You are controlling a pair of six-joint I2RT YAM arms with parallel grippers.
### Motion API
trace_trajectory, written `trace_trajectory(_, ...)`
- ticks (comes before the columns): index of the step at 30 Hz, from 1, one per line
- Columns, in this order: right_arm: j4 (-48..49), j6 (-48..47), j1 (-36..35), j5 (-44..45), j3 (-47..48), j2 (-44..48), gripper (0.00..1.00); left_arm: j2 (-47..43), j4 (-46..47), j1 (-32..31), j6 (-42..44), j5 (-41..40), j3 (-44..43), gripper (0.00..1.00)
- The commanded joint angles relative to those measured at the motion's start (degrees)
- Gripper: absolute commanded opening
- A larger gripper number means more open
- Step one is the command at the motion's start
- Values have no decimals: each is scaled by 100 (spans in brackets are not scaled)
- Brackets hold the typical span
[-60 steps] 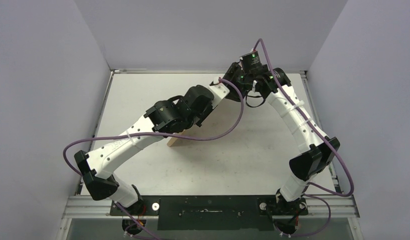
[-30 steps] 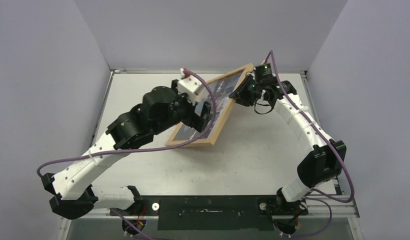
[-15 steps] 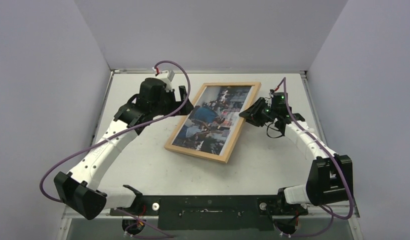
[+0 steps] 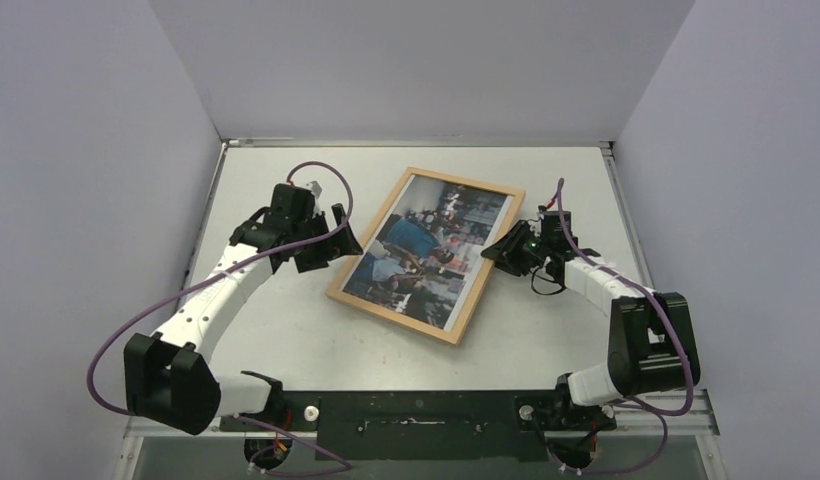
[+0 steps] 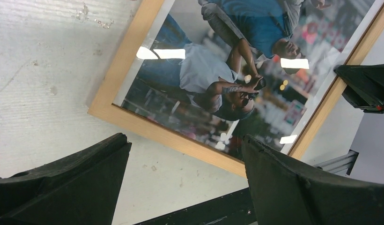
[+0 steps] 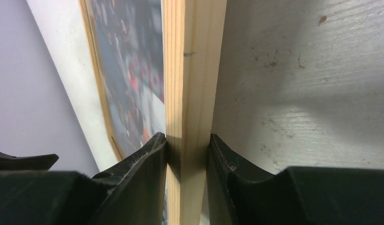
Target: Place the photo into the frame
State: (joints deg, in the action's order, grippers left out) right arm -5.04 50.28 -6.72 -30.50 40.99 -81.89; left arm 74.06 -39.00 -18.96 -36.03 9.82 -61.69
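Observation:
The light-wood frame (image 4: pixel 396 320) is tilted, its right side held up off the white table, turned at an angle, with the photo (image 4: pixel 426 250) showing face up inside it. My right gripper (image 4: pixel 494 250) is at the frame's right rail. In the right wrist view its jaws (image 6: pixel 188 138) press both sides of that rail (image 6: pixel 192 70), with the photo (image 6: pixel 129 70) to the left. My left gripper (image 4: pixel 348 235) hovers open just left of the frame and holds nothing. The left wrist view looks past its spread fingers (image 5: pixel 185 140) at the frame's corner (image 5: pixel 129 61) and the glossy photo (image 5: pixel 213 79).
Grey enclosure walls stand at the left, back and right of the table (image 4: pixel 286 330). A black base plate (image 4: pixel 416 410) with both arm mounts runs along the near edge. The right gripper's tip (image 5: pixel 363 84) shows beyond the frame in the left wrist view.
The frame, held up tilted between both arms, has come down lower, its right side still held up off the table. My left arm has drawn back to the left, clear of it. The right gripper stays on the rail.

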Motion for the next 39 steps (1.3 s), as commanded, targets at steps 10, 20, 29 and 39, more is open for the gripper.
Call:
trace_trajectory(10, -455, -1323, 130, 511, 496, -1115, 1, 1847, 277, 495, 1158, 430, -336, 88)
trace_trajectory(20, -1333, -1598, 167, 1182, 961, -852, 54, 2936, -178, 694, 2258, 943, -1601, 88)
trace_trajectory(29, -2203, -1585, 171, 1746, 1432, -503, 73, 3382, 232, 699, 2303, 1656, -1558, 83)
trace_trajectory(39, -1985, -1319, 54, 1418, 1532, -1038, 73, 3582, 214, 697, 2296, 2041, -1314, 60)
